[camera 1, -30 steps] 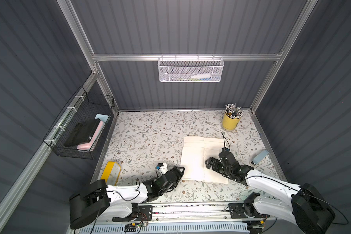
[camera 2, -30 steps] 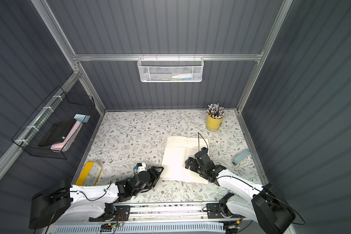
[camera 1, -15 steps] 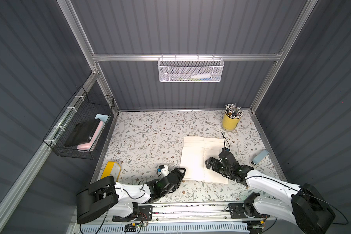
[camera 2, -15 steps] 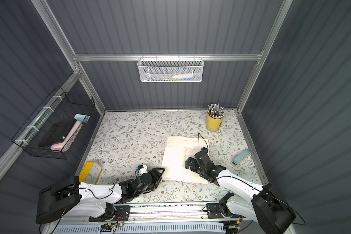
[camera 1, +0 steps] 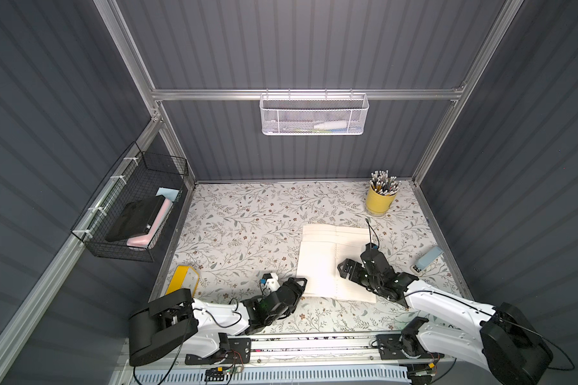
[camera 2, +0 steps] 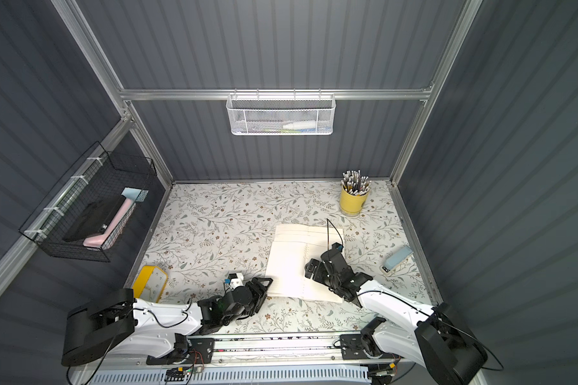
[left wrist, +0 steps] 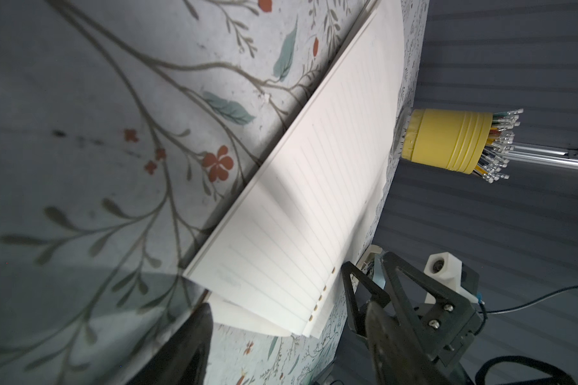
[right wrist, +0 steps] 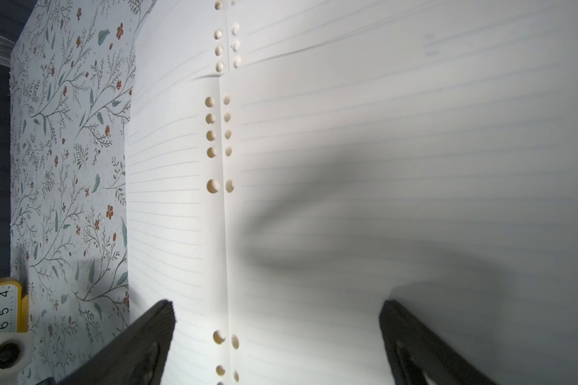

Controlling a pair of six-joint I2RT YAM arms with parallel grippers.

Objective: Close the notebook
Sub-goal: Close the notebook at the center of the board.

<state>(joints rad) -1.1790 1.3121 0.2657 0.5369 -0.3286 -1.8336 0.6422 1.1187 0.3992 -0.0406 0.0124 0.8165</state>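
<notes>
While my left gripper [camera 1: 300, 283] sits low with its jaws spread and nothing clamped, the corner of the notebook [camera 1: 317, 263] farthest from the cup [camera 1: 379, 200] lies between them. I judge that is so it can get under the left leaf and fold it over. In the left wrist view, the sheets at that corner fan slightly apart, giving an edge to catch. My right gripper [right wrist: 277, 302] is likewise spread and empty, over the page on the cup's side, probably to pin the book against sliding. Whether it presses down, I cannot tell. The notebook lies open and flat just short of the cup, toward the arms' bases.
</notes>
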